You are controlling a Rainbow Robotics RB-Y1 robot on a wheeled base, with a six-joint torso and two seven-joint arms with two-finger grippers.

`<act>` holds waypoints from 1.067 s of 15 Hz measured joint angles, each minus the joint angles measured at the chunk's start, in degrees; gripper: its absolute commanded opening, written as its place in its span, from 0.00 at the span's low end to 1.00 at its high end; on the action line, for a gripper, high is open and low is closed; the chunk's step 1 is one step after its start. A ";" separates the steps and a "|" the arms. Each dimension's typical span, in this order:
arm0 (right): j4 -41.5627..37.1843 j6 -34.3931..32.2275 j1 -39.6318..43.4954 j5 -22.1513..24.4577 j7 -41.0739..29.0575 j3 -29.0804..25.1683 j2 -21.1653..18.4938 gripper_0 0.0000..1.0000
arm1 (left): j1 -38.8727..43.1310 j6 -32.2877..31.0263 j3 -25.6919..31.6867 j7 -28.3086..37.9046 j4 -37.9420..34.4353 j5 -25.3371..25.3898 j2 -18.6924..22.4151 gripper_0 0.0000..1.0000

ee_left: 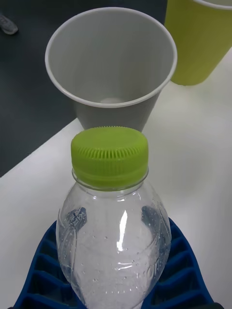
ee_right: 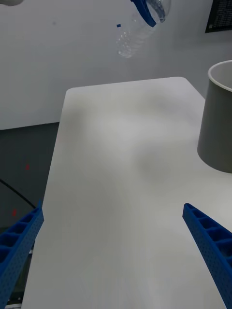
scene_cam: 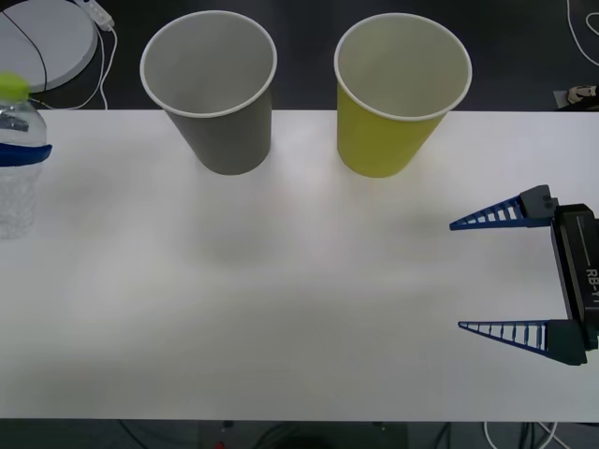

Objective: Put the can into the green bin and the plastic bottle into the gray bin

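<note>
My left gripper [ee_left: 116, 270] is clamped around the plastic bottle [ee_left: 113, 236], its blue ribbed fingers [ee_left: 43, 270] pressing the clear crinkly body from both sides just below the shoulder, with the lime-green cap [ee_left: 109, 150] pointing ahead toward the gray bin [ee_left: 111, 63]. In the front view the plastic bottle [scene_cam: 17, 159] sits at about nine to ten o'clock, at the far left edge of the white table [scene_cam: 281, 309], held tilted with one blue finger [scene_cam: 23, 152] banding its middle. From my right wrist camera, the bottle [ee_right: 137, 31] hangs in the air above the far end of the table, clear of the surface. The gray bin [scene_cam: 211, 89] stands upright at about eleven o'clock near the back edge, and the green bin [scene_cam: 401, 92] stands just beside it at about one o'clock, the two apart with a gap between them; both are open at the top with pale insides. My right gripper [scene_cam: 456, 275] waits at about four o'clock over the table's right side, its two blue fingers spread wide apart with nothing between them, well away from either bin. A round white object [scene_cam: 42, 37] with a cable lies on the dark floor beyond the table at about ten o'clock.
</note>
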 measured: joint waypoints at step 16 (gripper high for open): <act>0.00 0.00 0.00 0.00 0.00 0.00 0.00 1.00 | -38.50 -9.17 -19.47 -2.52 26.16 -5.17 6.09 0.00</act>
